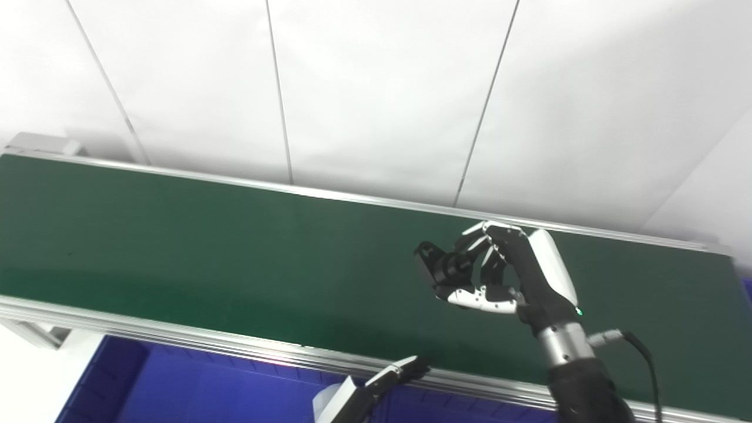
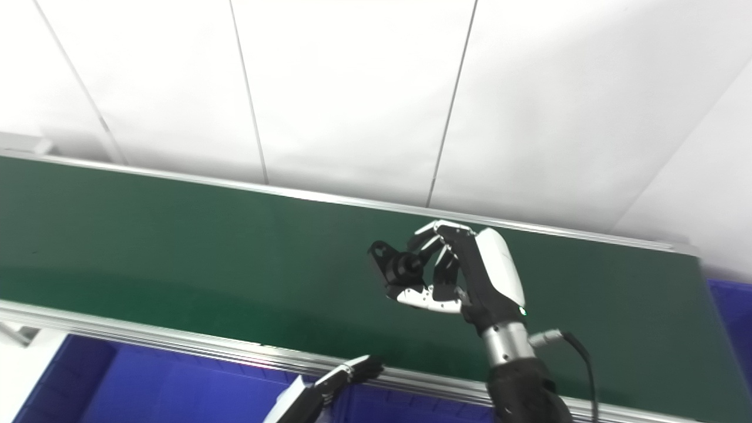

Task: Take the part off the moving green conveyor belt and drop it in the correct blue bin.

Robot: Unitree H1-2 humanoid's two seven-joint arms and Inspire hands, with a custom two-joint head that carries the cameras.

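A small black part with a round barrel and a flat plate is held above the green conveyor belt. My right hand is shut on it, fingers and thumb pinching it from the right; the part shows the same way in the right eye view. My left hand pokes up at the bottom, near the belt's front rail; only its fingertips show, and their state is unclear.
A blue bin lies below the belt's front rail. Another blue bin edge shows past the belt's right end. A white panelled wall stands behind the belt.
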